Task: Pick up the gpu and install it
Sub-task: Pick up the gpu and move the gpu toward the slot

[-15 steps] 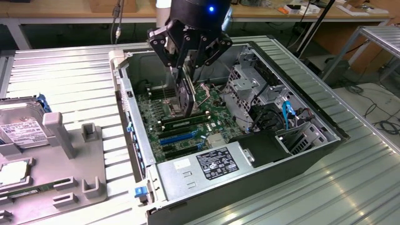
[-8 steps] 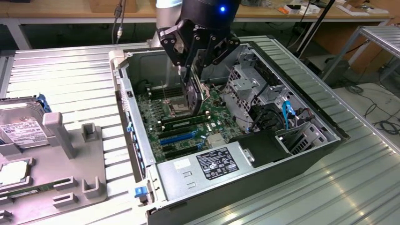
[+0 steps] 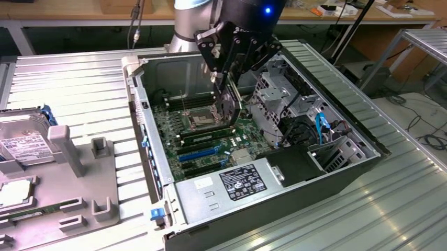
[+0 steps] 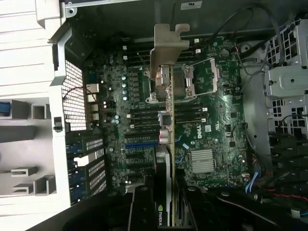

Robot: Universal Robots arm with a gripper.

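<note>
Nearest in the exterior view lies one grey metal power supply box with a black-and-white label [image 3: 234,183], fitted in the near corner of the open black tower computer case [image 3: 150,157]. The case rests on its side on a ribbed silver metal table [image 3: 77,89].

Behind the supply spreads one green motherboard [image 3: 209,141] [image 4: 211,130]. It carries one silver finned heatsink [image 4: 202,160], one long blue expansion slot [image 3: 199,153] [image 4: 142,143] and one square metal-framed processor socket [image 3: 199,121] [image 4: 199,79]. One blue cable [image 3: 322,128] loops among the drive bays at the exterior view's right.

Over the board hangs the single black robot gripper [image 3: 227,73] [image 4: 166,207]. Its fingers are clamped on the gpu [image 3: 232,102] [image 4: 165,122], a thin dark card held on edge inside the case. The card's silver bracket is at the end farthest from the fingers. The card's lower end sits beside the socket; whether it touches the board cannot be told.

At the exterior view's left, well apart from the case, one grey hard drive with a white label [image 3: 21,144] lies among grey plastic fixture blocks [image 3: 70,151]. Farthest back stand wooden benches [image 3: 391,15].
</note>
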